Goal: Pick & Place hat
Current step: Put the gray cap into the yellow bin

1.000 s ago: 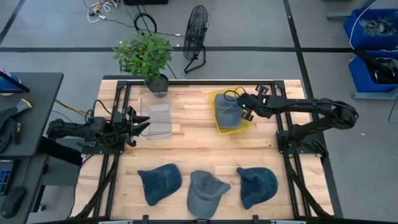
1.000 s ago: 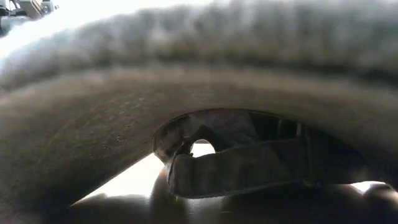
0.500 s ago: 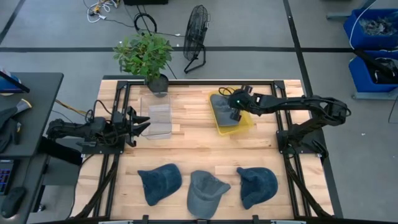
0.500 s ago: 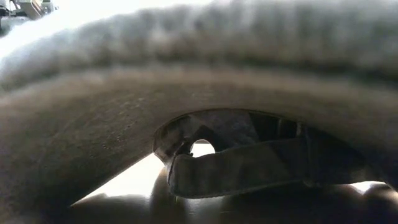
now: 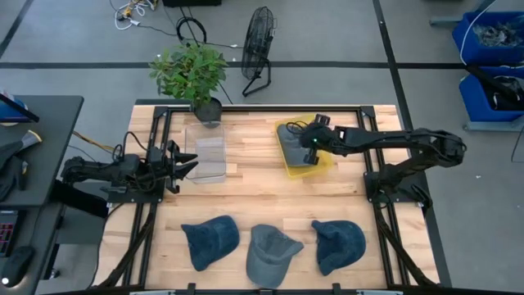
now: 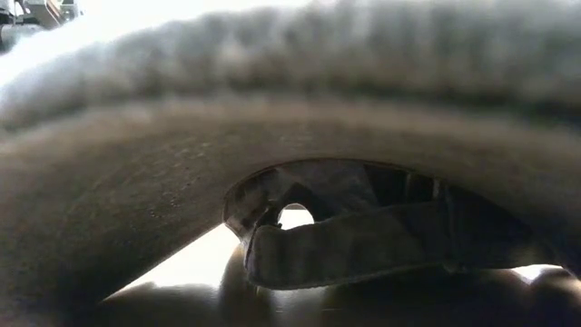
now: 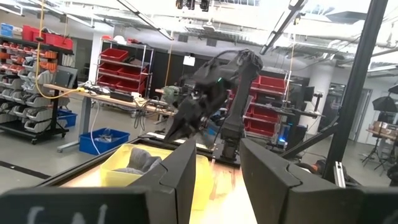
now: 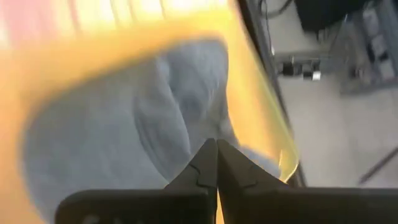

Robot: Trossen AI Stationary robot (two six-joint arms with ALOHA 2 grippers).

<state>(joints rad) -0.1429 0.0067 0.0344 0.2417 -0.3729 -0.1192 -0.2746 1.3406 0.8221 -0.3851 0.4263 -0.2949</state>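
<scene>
A grey hat [image 5: 295, 152] lies in the yellow tray [image 5: 288, 172] at the table's far right; the hat also shows in the right wrist view [image 8: 118, 143]. My right gripper [image 5: 311, 136] hangs over the hat, its fingers shut [image 8: 216, 148] and pointing down at the crown. My left gripper [image 5: 187, 164] waits open [image 7: 217, 168] at the table's left, beside a clear container [image 5: 210, 157]. Three more grey-blue hats [image 5: 211, 239] [image 5: 270, 250] [image 5: 340, 243] lie along the near edge. The low view is filled by a hat [image 6: 182, 209] right at the camera. My right gripper comes at the hat's crown [image 8: 180, 124] from above with its fingers shut together and no cloth between them. I cannot tell whether the tips touch the hat.
A potted plant [image 5: 192, 74] stands at the table's far edge behind the clear container. A fan [image 5: 258, 45] stands on the floor beyond the table. Bare wood lies between the tray and the three hats.
My right gripper has gone from the tray's right side toward the table's left, ending over the hat in the tray. My left arm has kept still.
</scene>
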